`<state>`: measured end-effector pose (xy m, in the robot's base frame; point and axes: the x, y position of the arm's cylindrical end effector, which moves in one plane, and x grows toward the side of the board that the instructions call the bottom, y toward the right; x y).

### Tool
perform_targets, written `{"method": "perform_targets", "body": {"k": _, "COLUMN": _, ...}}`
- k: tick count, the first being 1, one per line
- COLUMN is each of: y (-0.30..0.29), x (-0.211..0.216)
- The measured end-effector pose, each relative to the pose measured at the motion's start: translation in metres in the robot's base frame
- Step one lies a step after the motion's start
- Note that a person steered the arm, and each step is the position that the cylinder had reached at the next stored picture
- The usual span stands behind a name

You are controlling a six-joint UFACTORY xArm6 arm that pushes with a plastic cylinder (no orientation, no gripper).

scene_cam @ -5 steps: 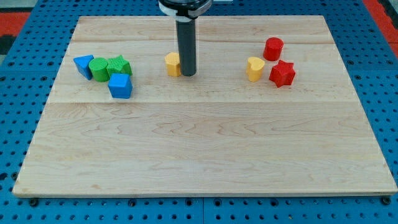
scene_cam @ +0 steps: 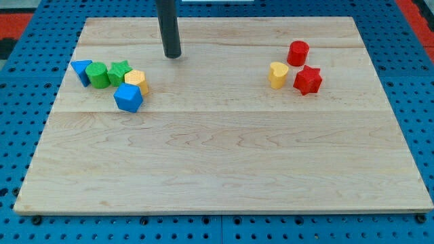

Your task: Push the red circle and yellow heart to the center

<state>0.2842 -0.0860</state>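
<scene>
Camera view: my tip [scene_cam: 173, 55] rests on the wooden board [scene_cam: 224, 169] near the view's top, left of the middle, at the end of a straight dark rod that rises out of the frame. The arm carries no pincer, so there is nothing to spread or press together; the tip touches no block.

Below and to the view's left of the tip, a cluster of five blocks sits near the board's left edge: a blue triangular block [scene_cam: 81, 70] at the far left, a green round block [scene_cam: 99, 74] beside it, a green star [scene_cam: 120, 71] next along, a yellow block [scene_cam: 137, 82] of unclear shape pressed against the star's right side, and a blue cube-like block [scene_cam: 128, 97] just below, touching the yellow one.

Well apart, at the view's upper right, stand the task's pieces. The red circle [scene_cam: 298, 52] sits nearest the top. The yellow heart [scene_cam: 277, 74] lies just below and to its left. A red star [scene_cam: 308, 80] sits just beside the heart's right, under the circle. All three remain far from the board's centre.
</scene>
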Motion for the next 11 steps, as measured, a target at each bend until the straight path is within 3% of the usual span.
{"method": "perform_targets", "body": {"k": 2, "y": 0.143, "x": -0.042}}
{"method": "perform_targets", "body": {"k": 3, "y": 0.242, "x": -0.042}}
{"method": "perform_targets", "body": {"k": 4, "y": 0.263, "x": -0.009}}
{"method": "perform_targets", "body": {"k": 6, "y": 0.198, "x": 0.062}}
{"method": "perform_targets", "body": {"k": 7, "y": 0.198, "x": 0.072}}
{"method": "perform_targets", "body": {"k": 8, "y": 0.195, "x": 0.114}}
{"method": "perform_targets", "body": {"k": 9, "y": 0.221, "x": 0.133}}
{"method": "perform_targets", "body": {"k": 11, "y": 0.171, "x": 0.18}}
